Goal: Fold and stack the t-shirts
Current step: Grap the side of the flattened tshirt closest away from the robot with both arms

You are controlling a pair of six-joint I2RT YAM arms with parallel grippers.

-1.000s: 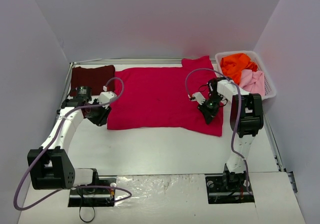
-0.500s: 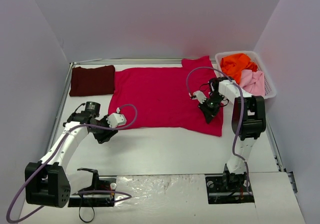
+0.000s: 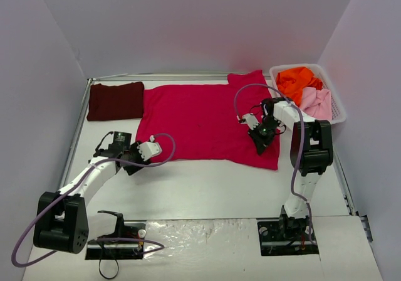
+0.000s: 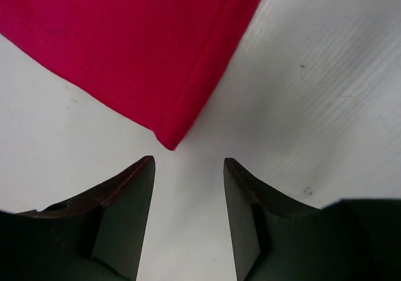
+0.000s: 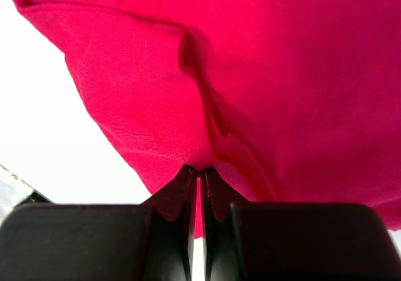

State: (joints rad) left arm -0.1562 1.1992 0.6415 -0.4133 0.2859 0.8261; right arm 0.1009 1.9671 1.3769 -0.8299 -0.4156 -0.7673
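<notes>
The left gripper [image 4: 188, 163] has moved to the near-left corner of the red shirt [image 3: 200, 121], jaws spread. The right gripper [image 5: 199, 175], jaws pressed together, seems to pinch its right edge, so a fold can probably start.

Crimson t-shirt [image 3: 203, 121] flat; maroon t-shirt [image 3: 116, 100] folded

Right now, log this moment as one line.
left end effector: open at red shirt corner | right end effector: shut on red shirt | maroon shirt: folded
</notes>
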